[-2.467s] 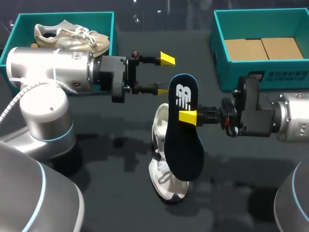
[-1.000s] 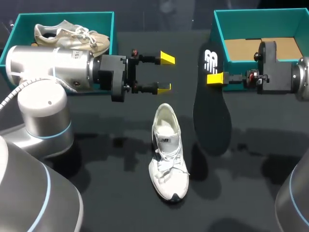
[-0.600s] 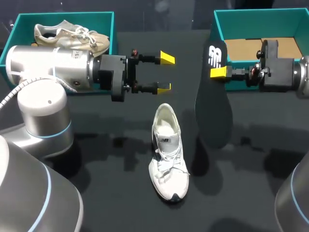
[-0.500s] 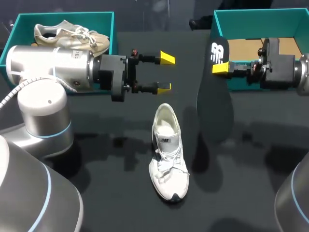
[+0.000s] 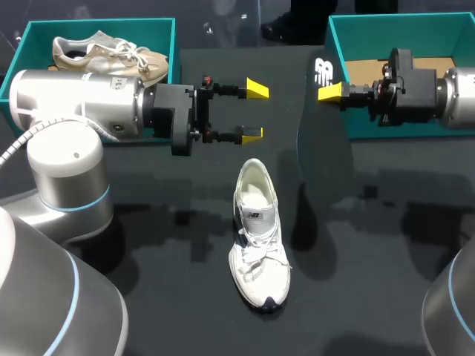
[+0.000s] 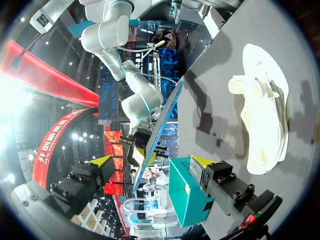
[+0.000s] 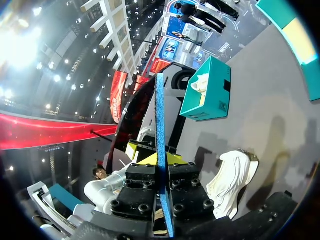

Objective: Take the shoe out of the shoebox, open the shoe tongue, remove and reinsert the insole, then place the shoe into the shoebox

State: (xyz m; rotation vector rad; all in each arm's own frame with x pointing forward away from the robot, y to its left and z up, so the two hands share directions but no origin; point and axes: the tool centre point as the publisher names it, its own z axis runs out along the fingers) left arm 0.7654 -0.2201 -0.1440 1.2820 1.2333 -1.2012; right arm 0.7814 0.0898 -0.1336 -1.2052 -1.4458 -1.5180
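Shoe point(image 5: 257, 233), white and laced, stands upright on the dark table point(image 5: 148, 289) with its toe toward the robot, outside both boxes. Beyond its heel and to its left, the left arm lies level, and the left gripper point(image 5: 254, 111) is spread wide with nothing between its fingers. To the shoe's right, the right arm also lies level. The right gripper point(image 5: 330, 92) is clamped on the heel end of the dark insole point(image 5: 323, 152), which hangs toe-down beside the shoe. Behind the shoe, the teal left shoebox point(image 5: 96, 24) holds a worn second shoe point(image 5: 111, 58). The teal right shoebox point(image 5: 401, 37) shows a cardboard floor.
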